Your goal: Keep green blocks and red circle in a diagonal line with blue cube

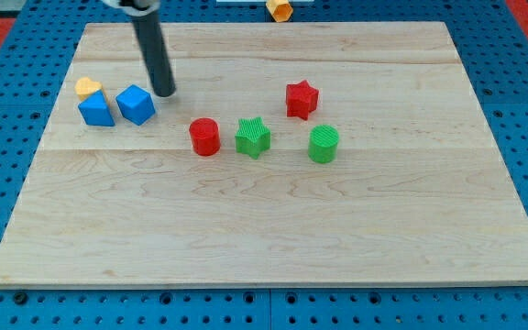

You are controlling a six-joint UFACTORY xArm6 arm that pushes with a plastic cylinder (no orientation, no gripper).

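Where the desk begins at the view's left, you have a yellow block touching the top of a blue block, shape unclear. Just right sits the blue cube, with my tip just beside its upper right, contact uncertain. No pincer on this rod, so its state cannot be told. Rightward you find the red circle, the green star just beside it, then the green cylinder, a near-level row. Red star sits above, between the greens. An orange block lies off the board, view's top.
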